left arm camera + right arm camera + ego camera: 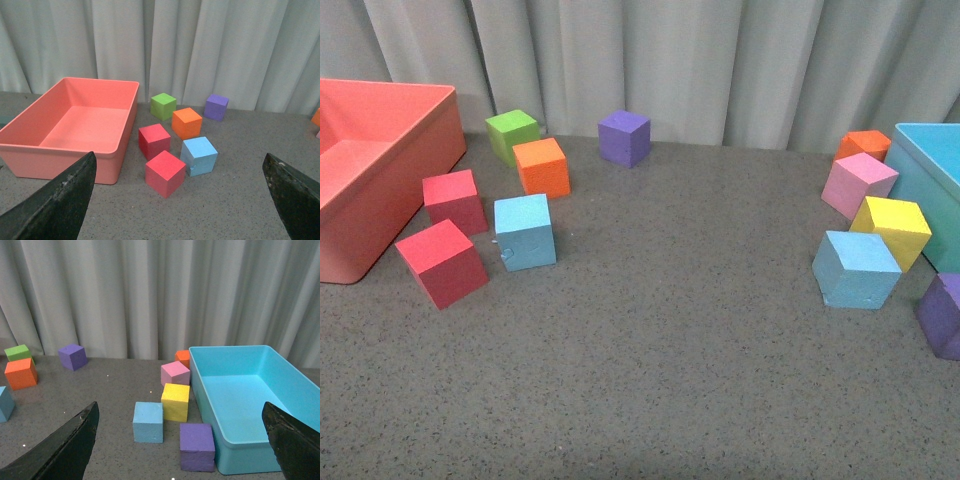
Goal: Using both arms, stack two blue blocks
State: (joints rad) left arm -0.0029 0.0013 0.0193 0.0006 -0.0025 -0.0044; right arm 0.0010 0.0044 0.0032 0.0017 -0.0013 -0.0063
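One sky-blue block with a small chipped notch (525, 232) sits at the left of the grey table, next to two red cubes; it also shows in the left wrist view (199, 156). The other sky-blue block (857, 269) sits at the right, in front of a yellow cube; it also shows in the right wrist view (148, 422). Neither arm shows in the front view. My left gripper (182, 202) is open and empty, well back from its block. My right gripper (182, 442) is open and empty, back from its block.
A salmon bin (380, 170) stands at the left, a teal bin (932, 180) at the right. Red (442, 263), orange (541, 167), green (512, 136) and purple (624, 138) cubes lie left; pink (858, 184), yellow (891, 230), orange (863, 145) and purple (944, 315) cubes lie right.
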